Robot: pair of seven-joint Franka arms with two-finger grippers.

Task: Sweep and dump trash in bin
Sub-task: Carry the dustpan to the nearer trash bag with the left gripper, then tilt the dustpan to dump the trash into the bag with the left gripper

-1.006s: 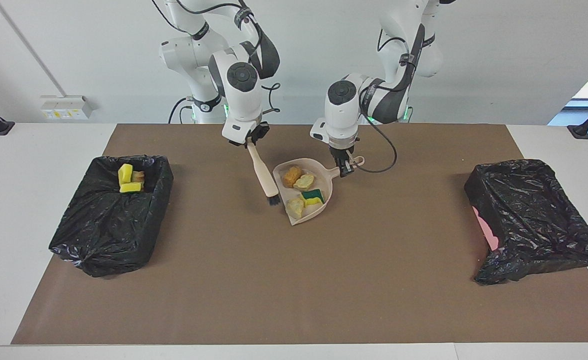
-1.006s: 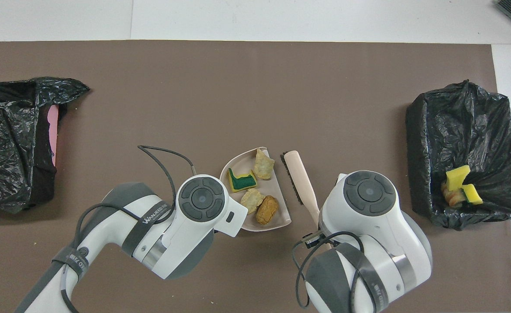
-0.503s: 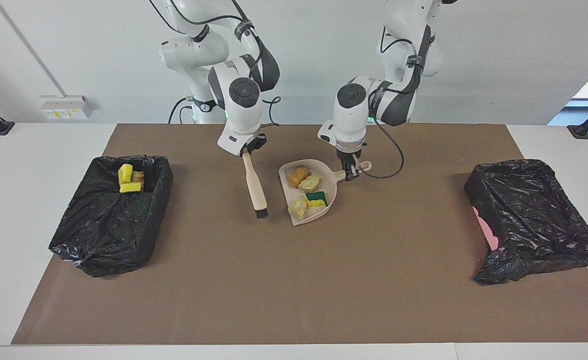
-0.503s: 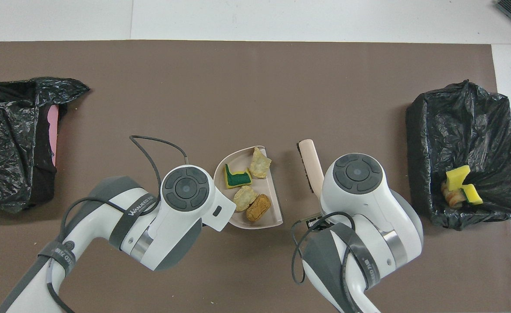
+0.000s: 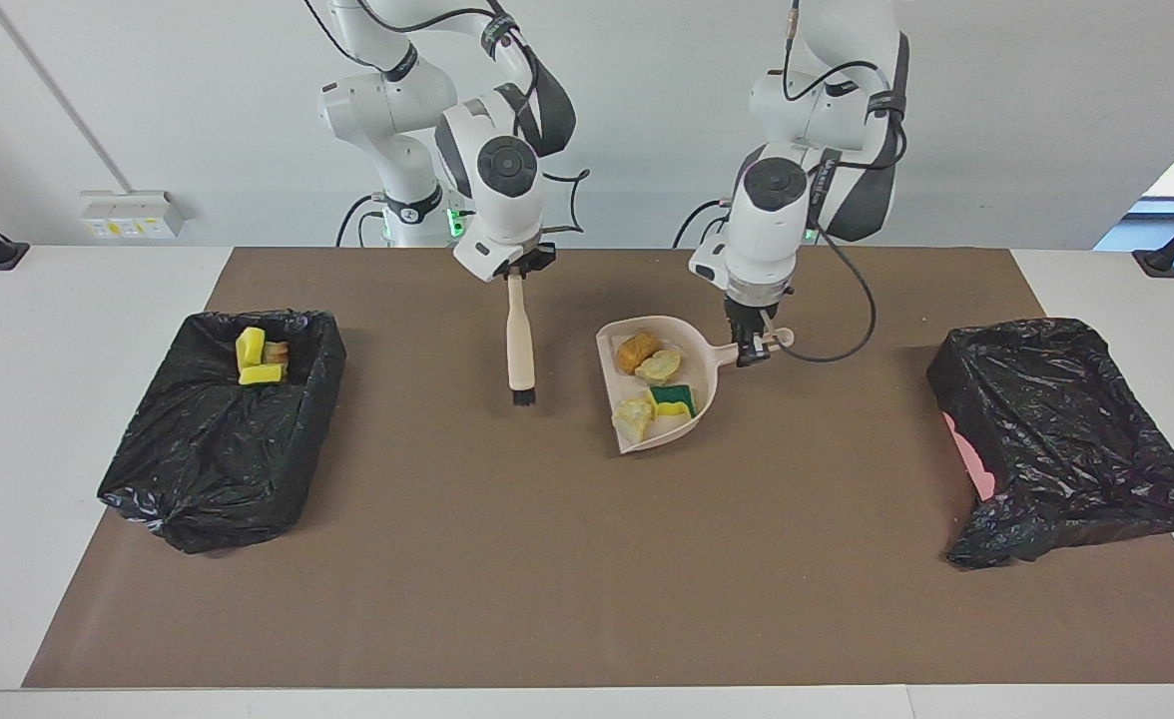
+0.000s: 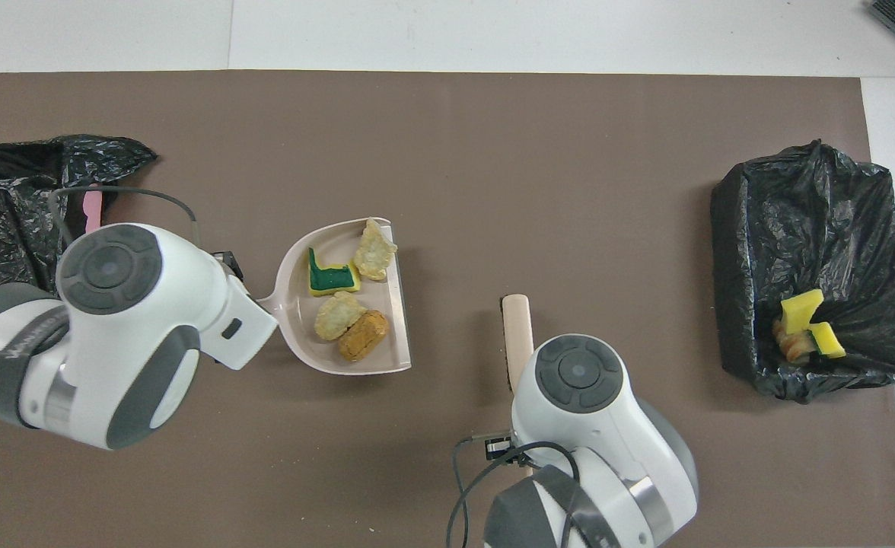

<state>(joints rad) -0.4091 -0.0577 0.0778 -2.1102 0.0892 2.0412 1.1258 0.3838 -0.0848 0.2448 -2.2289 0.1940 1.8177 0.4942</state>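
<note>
My left gripper [image 5: 750, 350] is shut on the handle of the beige dustpan [image 5: 705, 387], which it holds over the middle of the mat. The pan [image 6: 301, 336] holds several pieces of trash: a golden-brown lump [image 5: 637, 350], two tan lumps [image 6: 339, 316] and a yellow-green sponge piece [image 6: 329, 278]. My right gripper [image 5: 517, 272] is shut on the handle of the beige brush [image 5: 519, 340], which hangs bristles down beside the pan. In the overhead view, the brush [image 6: 517, 327] shows and both hands hide their fingers. More yellow and tan trash [image 5: 258, 359] lies in the bin at the right arm's end.
A black-bagged bin [image 5: 218, 429] stands at the right arm's end of the mat and also shows in the overhead view [image 6: 813, 228]. A second black-bagged bin [image 5: 1056, 439] with a pink edge stands at the left arm's end [image 6: 14, 205]. A brown mat [image 5: 587, 559] covers the table.
My left gripper has carried the loaded dustpan toward the left arm's end of the table. My right gripper has drawn the brush away from the pan and turned it upright.
</note>
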